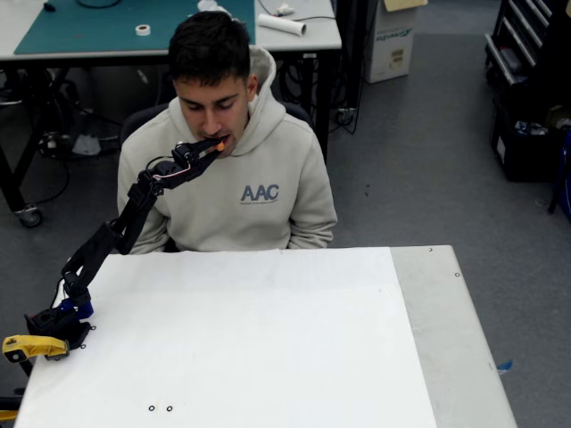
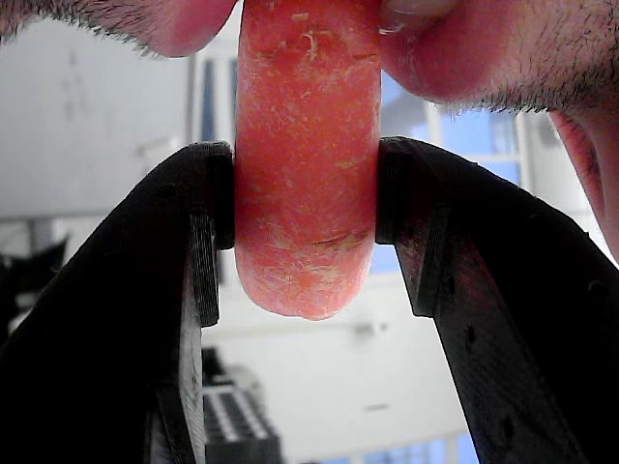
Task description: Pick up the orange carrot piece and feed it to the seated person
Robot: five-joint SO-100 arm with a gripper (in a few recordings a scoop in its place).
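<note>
Wrist view: carrot [image 2: 306,164], stubby, orange, skin flaky and pale-scuffed, clamped upright between two black fingers [image 2: 208,232], rounded end poking below them, top end between the lips of the person [image 2: 484,53]. Fixed view: gripper [image 1: 217,145] raised off the white tabletop [image 1: 268,339] to the person's [image 1: 232,178] mouth, carrot [image 1: 220,144] a mere orange speck.

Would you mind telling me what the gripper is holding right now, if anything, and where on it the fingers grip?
The gripper holds the carrot piece, pinched across its middle; the far end is between the person's lips.
</note>
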